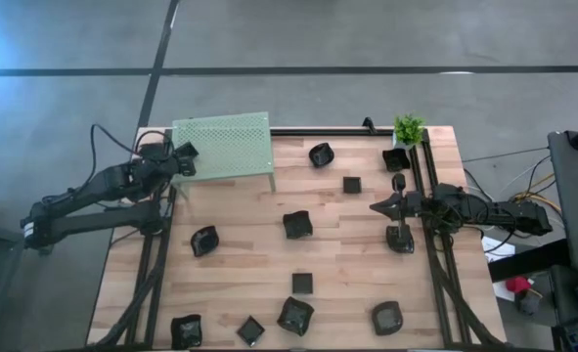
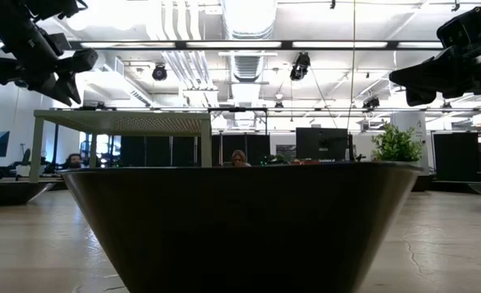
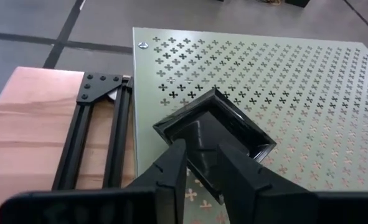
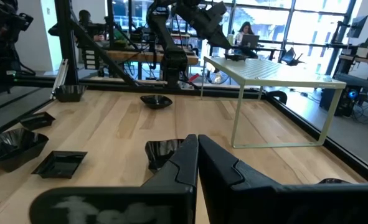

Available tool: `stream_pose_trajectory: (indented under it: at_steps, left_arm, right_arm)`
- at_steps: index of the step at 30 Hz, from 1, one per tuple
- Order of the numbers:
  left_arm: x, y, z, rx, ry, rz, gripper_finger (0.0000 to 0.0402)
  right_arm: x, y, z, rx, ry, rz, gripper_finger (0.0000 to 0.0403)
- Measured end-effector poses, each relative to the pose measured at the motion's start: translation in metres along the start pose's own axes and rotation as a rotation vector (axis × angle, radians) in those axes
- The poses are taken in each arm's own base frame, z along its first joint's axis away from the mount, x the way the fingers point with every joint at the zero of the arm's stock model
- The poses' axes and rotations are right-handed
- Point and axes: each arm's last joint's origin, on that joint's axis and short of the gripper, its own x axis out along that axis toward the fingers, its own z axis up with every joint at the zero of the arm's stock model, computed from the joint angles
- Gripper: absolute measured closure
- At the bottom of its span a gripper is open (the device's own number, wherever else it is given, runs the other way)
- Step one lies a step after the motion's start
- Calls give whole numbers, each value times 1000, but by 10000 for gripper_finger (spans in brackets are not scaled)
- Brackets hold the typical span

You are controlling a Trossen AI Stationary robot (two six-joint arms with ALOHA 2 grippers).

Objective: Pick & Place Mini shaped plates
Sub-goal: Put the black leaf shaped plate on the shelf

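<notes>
My left gripper is part open just above a small square black plate on the left end of the green perforated platform. In the low view the gripper is above the platform's top. My right gripper is shut and empty above the table's right half; it also shows in the right wrist view. Several other mini black plates lie on the wood, among them one in the middle and one at the near edge. My left gripper holds its two fingers apart over the square plate at the corner nearest the wrist. The fingers come slanting down from the table's left. The plate sits roughly level and rests on the platform's top.
A small potted plant stands at the far right corner. Black rails run along the table's left and right sides. One black plate stands right before the low camera and hides most of the table. People sit in the room behind.
</notes>
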Motion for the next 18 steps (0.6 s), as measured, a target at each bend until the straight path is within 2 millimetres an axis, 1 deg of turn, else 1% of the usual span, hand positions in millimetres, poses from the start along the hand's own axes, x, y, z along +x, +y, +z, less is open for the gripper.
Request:
stream_pose_trajectory:
  at_steps: [3,11,14,18]
  left_arm:
    - [-3,-1,4,37,-6,-9,321]
    - [-19,-5,24,134,-10,-109,321]
    - [-22,-6,25,175,-15,-131,329]
    - [-24,-10,21,223,-11,-173,355]
  right_arm:
    - [0,0,0,0,0,0,394]
    - [0,0,0,-17,0,0,394]
    - [0,0,0,-21,0,0,394]
    - [0,0,0,-22,0,0,394]
